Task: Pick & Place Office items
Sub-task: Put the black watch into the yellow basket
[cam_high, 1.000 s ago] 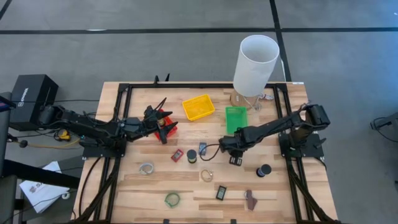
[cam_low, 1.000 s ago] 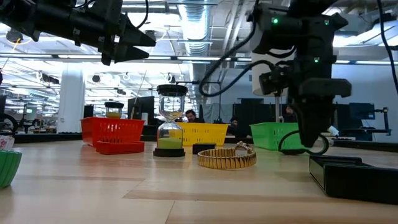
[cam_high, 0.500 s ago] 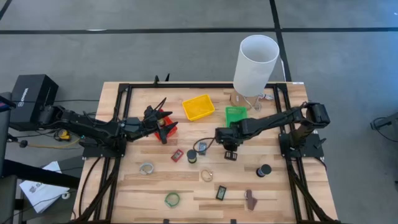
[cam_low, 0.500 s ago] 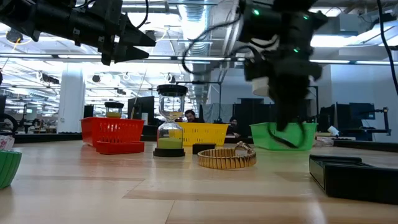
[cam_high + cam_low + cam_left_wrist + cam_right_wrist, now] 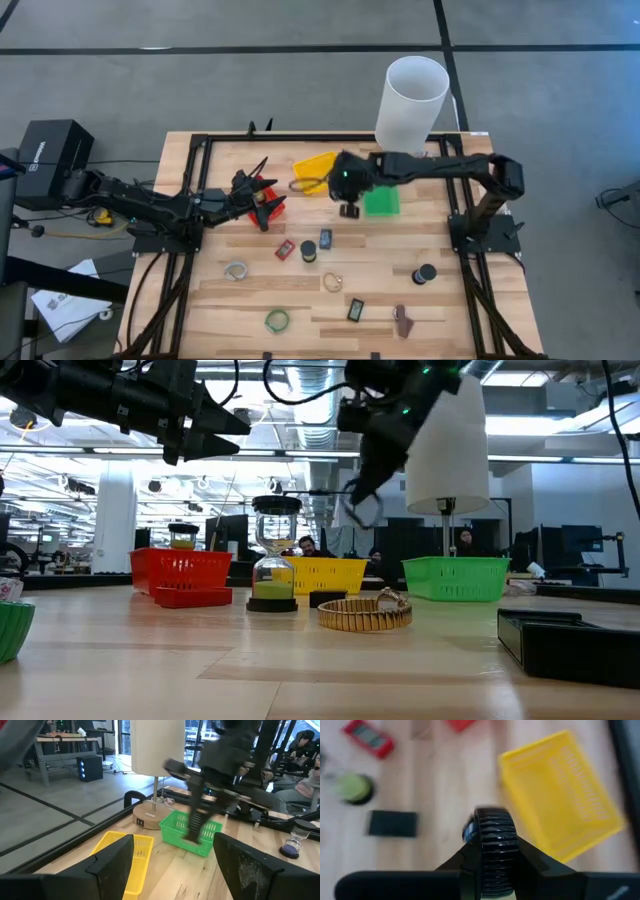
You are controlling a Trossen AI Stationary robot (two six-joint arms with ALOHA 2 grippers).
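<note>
Right gripper (image 5: 348,196) carries a black ribbed ring (image 5: 495,851) beside the yellow bin (image 5: 318,170)

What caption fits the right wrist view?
Right gripper holds a black ribbed band above the table, beside the yellow bin.

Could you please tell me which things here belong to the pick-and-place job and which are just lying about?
On the job: right gripper holding black band; red block; silvery ring; green ring; brown clip; black disc; yellow bin.
Just there: green bin; red bin, left gripper open above it; white cylinder.
</note>
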